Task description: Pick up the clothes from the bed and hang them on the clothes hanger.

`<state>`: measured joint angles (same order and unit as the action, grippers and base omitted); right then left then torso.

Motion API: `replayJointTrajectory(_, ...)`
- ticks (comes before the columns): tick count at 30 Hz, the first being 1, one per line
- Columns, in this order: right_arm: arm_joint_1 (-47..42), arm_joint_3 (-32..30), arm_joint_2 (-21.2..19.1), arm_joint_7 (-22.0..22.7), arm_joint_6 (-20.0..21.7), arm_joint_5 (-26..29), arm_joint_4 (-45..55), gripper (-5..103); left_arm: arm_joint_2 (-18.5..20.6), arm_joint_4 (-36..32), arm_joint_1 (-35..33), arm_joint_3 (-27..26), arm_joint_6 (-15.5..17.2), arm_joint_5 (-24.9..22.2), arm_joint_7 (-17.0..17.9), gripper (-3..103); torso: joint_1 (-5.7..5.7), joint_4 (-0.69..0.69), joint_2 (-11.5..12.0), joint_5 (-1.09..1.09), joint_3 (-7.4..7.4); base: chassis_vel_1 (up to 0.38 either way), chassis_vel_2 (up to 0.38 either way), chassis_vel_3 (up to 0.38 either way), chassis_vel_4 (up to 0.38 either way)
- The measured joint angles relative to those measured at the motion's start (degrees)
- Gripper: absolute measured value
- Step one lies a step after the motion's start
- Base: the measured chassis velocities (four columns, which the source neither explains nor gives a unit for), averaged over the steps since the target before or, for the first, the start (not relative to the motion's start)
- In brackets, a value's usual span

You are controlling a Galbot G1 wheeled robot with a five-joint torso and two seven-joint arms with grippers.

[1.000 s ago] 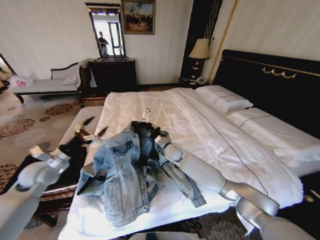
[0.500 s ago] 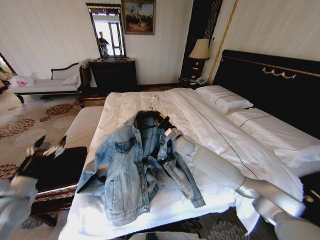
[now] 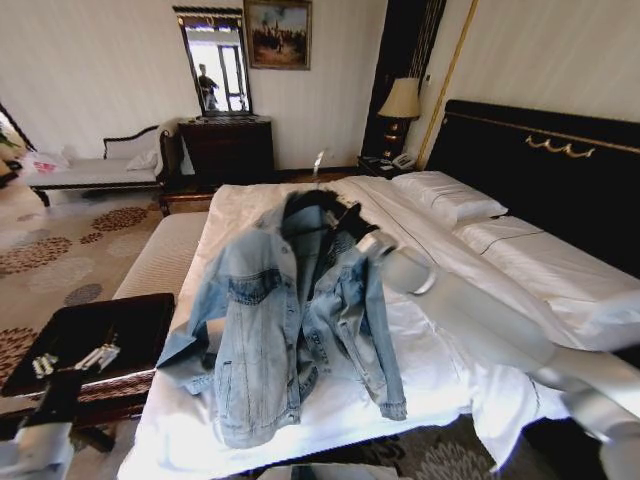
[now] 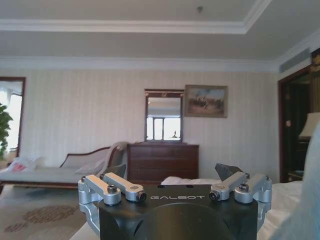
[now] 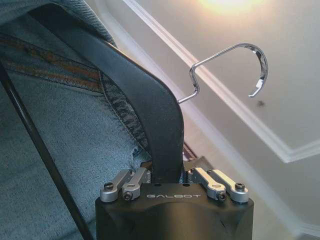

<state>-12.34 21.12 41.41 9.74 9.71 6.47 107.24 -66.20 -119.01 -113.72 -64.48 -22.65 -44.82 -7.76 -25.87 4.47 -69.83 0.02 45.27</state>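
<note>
The clothes, a faded light blue denim jacket (image 3: 270, 320), hang on the black clothes hanger with a silver hook (image 3: 318, 160). My right gripper (image 3: 350, 222) holds them up over the white bed (image 3: 250, 200). The collar and shoulders are off the sheets, while the hem and sleeves still trail on them. In the right wrist view my right gripper (image 5: 160, 175) is shut on the hanger's black shoulder (image 5: 150, 120), with the hook (image 5: 235, 55) above and denim (image 5: 75, 140) beside it. My left gripper (image 3: 72, 360) is low at the left beside the bed's foot, open and holding nothing (image 4: 172, 172).
A dark low bench (image 3: 100, 330) stands left of the bed, just past my left gripper. The tall black headboard (image 3: 540, 170) and white pillows (image 3: 445, 195) are to the right. A dresser with a mirror (image 3: 225, 145), a chaise (image 3: 90, 170) and a lamp (image 3: 400, 100) line the far wall.
My right gripper has raised the hanger and the jacket's upper part off the sheets, moving toward the headboard. My left arm has dropped down and away to the left.
</note>
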Motion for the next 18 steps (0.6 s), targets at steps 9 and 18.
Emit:
replayJointTrajectory(9, -4.31, -9.66, -12.98, -0.38, -0.12, 3.73, 9.26, 27, -1.58, -3.76, -2.96, 1.16, -4.19, 3.86, 0.01, 100, 0.00, 0.06, 0.00, 0.00, 0.00, 0.000, 0.000, 0.000, 0.000)
replayJointTrajectory(18, -6.62, -14.61, -18.26, -0.38, 0.12, 7.04, 13.93, 27, -3.15, -4.24, -5.93, 1.63, -7.61, 4.30, 0.90, 100, 0.00, 0.00, 0.00, -0.02, 0.00, 0.000, 0.000, 0.000, 0.000)
